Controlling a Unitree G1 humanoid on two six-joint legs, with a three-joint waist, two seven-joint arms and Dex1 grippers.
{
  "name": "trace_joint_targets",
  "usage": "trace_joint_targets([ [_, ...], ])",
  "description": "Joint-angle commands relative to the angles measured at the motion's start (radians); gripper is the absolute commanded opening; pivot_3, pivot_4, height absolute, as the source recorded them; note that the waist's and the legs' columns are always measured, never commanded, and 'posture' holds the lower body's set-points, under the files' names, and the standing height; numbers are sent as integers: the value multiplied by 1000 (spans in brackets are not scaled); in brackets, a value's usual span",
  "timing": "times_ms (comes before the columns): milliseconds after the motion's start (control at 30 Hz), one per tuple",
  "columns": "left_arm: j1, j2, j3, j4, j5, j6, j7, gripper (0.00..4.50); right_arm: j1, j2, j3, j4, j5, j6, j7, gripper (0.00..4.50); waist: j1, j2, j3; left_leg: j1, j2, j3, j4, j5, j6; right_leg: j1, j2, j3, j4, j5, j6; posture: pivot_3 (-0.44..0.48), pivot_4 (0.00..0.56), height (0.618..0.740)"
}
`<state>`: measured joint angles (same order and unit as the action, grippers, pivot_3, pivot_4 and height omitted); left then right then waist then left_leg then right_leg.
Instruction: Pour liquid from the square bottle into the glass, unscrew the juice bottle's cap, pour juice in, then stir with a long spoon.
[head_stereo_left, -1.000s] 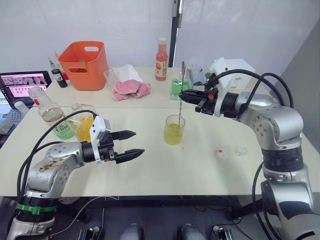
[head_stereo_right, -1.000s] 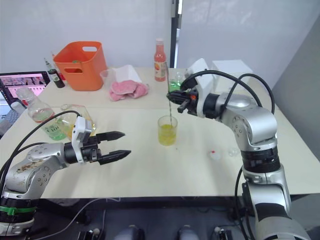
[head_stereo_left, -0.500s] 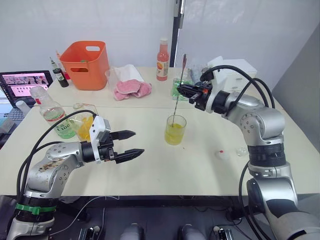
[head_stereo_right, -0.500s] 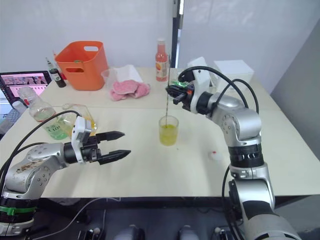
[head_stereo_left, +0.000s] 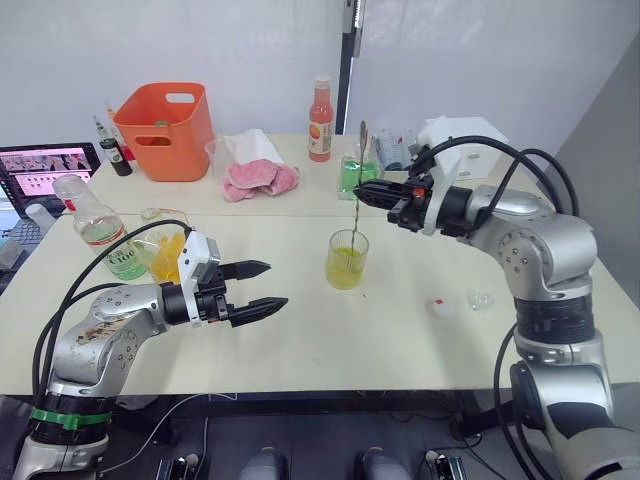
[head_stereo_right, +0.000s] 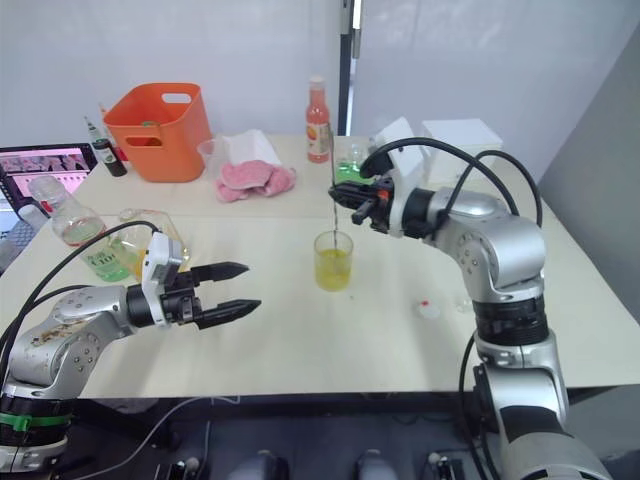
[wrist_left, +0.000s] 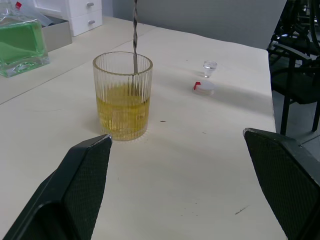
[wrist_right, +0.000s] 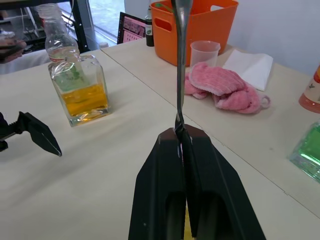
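Pale tabletop (head_stereo_left: 300, 330) carries everything. Right gripper (head_stereo_left: 366, 195) pinches the long spoon (head_stereo_left: 357, 190) tight between closed fingers, the shaft nearly upright with its lower end dipped in the glass (head_stereo_left: 347, 260) of yellow liquid (wrist_left: 122, 112). Left gripper (head_stereo_left: 262, 288) hovers with fingers spread wide and empty, pointing toward the glass. The square bottle (head_stereo_left: 165, 252) stands behind it, the juice bottle (head_stereo_left: 100, 230) alongside. The cap (head_stereo_left: 441, 307) lies right of the glass.

Left gripper (head_stereo_left: 262, 285) agape, right gripper (head_stereo_left: 366, 194) clamped
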<state>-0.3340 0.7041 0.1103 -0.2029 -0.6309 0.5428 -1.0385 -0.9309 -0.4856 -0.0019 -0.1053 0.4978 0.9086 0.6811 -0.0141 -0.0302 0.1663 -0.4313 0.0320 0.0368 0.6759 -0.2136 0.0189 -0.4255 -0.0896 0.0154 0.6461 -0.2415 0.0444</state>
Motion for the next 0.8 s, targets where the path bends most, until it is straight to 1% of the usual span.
trace_joint_targets([
  [33,-4,10,25,-29,-14,-6,0,4455,-38,39,-27,31,-10,-52,-43,0,0,0,0,0,0,0,0,0,0,0,0,0,0,0,0,0,150,715],
  [200,-7,10,24,-29,-13,-5,1,4455,-55,60,-53,125,-59,-160,-79,0,5,0,0,0,-1,0,0,0,0,0,-1,0,0,0,0,0,150,715],
  [333,-8,10,24,-30,-13,-3,1,4455,-53,31,-62,147,-75,-191,-74,0,4,0,0,0,-1,0,0,0,0,0,-1,0,0,0,0,0,150,715],
  [533,-10,11,23,-27,-13,-3,0,4455,-29,-11,-69,75,-31,-130,-42,0,2,0,0,0,0,0,0,0,0,0,-1,0,0,0,0,0,150,715],
  [633,-10,11,23,-28,-12,-4,0,4455,-36,-10,-108,25,28,-74,-52,0,2,0,0,0,0,0,0,0,0,0,-1,0,0,0,0,0,150,715],
  [800,-15,8,20,-22,-10,-5,0,4455,-55,-4,-152,-1,78,-30,-79,0,2,0,0,0,0,0,0,0,0,0,-1,0,0,0,0,0,150,715],
])
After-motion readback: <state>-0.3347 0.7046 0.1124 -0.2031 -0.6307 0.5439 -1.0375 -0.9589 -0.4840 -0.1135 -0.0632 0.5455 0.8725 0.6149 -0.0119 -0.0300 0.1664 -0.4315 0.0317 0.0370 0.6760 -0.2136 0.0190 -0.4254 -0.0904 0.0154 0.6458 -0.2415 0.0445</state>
